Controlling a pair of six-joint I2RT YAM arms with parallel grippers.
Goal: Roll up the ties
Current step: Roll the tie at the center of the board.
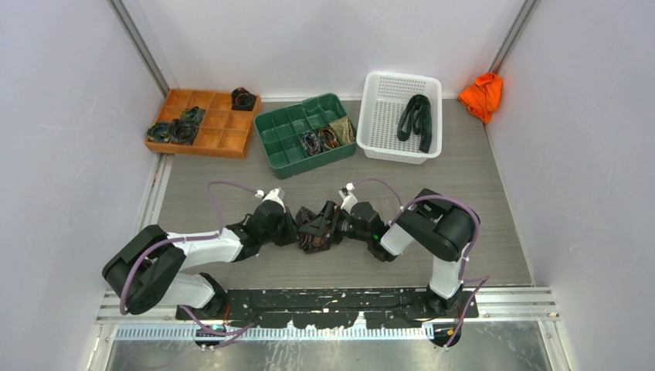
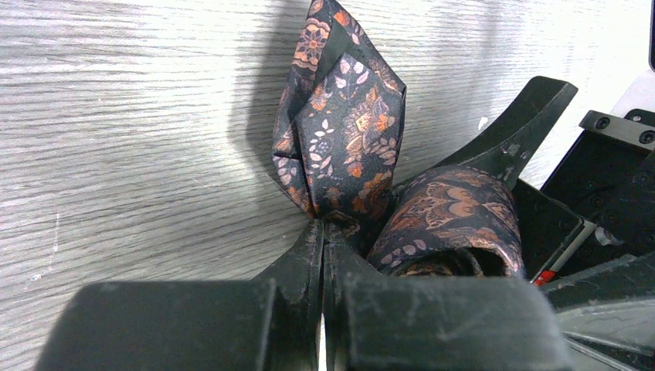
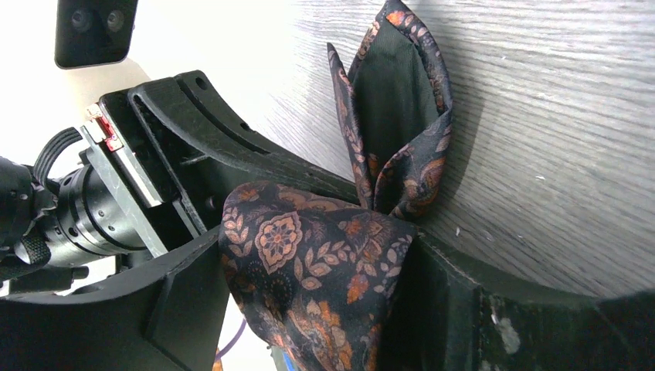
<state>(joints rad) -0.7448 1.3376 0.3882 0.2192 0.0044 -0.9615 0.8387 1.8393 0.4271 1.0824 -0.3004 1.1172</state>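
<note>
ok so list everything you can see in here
patterned tie: one, dark with orange print, front centre, partly coiled
orange tray: one, far left, about four dark coiled ties inside
green tray: one, far centre, about three rolled ties inside
white basket: one, beside it, holding one black tie
orange cloth: one, far right corner
table: one, grey woodgrain
left fingers: black, pinched on the patterned tie
right fingers: black, either side of its coil

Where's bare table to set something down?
Free: table strip between green tray, white basket and the tie; also right of the right arm. Crowded: centre, left end effector and right end effector flanking the tie; far edge, orange tray.
</note>
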